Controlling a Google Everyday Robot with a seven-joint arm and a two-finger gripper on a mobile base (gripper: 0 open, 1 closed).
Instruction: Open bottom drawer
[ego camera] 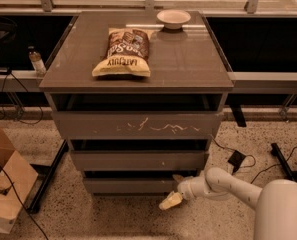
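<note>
claw (174, 191) by bottom drawer (130, 185) right end: blurred | robot body (283, 211): cut off bottom-right

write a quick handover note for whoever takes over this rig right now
Gripper: low, at the right end of the slim grey-brown bottom drawer front, near its lower edge. Whether it touches the panel cannot be told.
Drawer: looks shut, roughly in line with the two fronts above it.
Done: the arm is at the drawer.
Left: catch the front and pull it out.
On the grey-brown cabinet top: a brown-and-yellow crisp bag and a small white bowl, not part of the job.
</note>
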